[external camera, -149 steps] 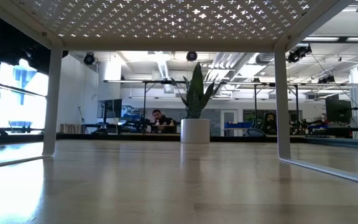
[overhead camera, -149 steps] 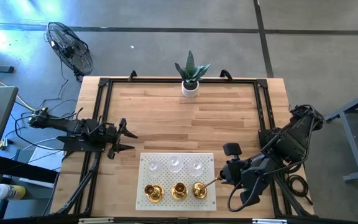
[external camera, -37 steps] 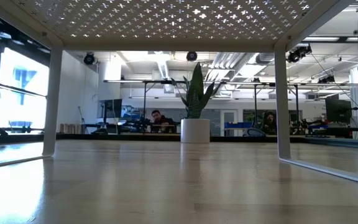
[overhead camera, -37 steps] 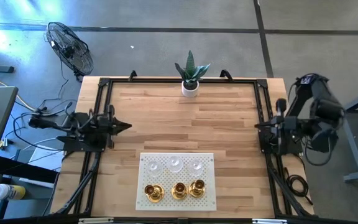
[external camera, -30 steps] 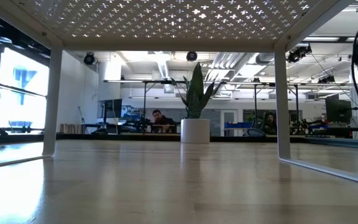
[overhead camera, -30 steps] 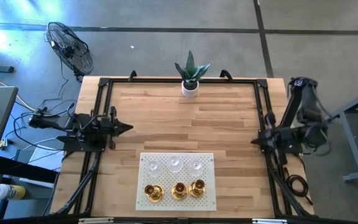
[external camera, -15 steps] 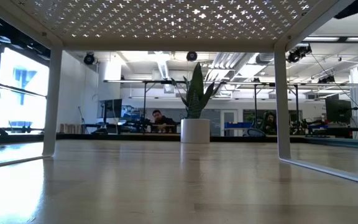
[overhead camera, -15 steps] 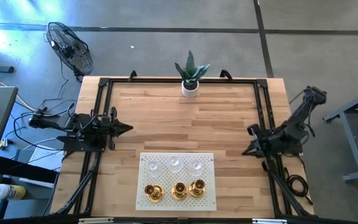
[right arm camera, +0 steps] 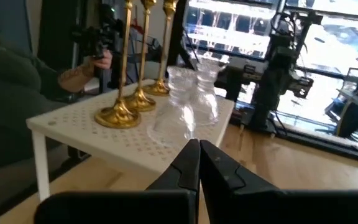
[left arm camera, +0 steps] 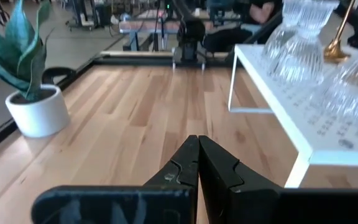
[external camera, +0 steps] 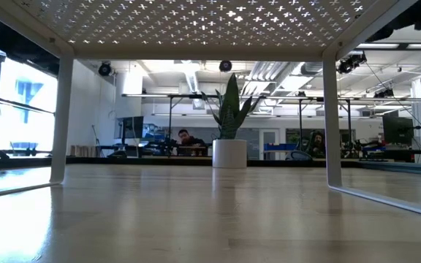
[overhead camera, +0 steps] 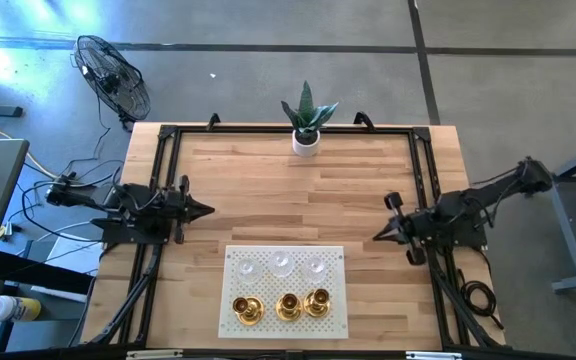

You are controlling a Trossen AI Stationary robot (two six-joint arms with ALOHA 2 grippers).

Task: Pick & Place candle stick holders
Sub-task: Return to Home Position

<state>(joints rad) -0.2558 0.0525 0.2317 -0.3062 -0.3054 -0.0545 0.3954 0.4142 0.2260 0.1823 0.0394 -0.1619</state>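
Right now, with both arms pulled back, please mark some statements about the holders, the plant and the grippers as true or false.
1. The three gold holders and the three glass holders all stand on the white shelf. True.
2. The right gripper holds a gold holder. False: it is shut on nothing, off to the shelf's right and apart from it.
3. The plant pot stands on the shelf. False: it stands on the table, at the far edge.
4. The left gripper is shut and empty. True.
5. The glass holders are in the row nearer the plant pot. True.
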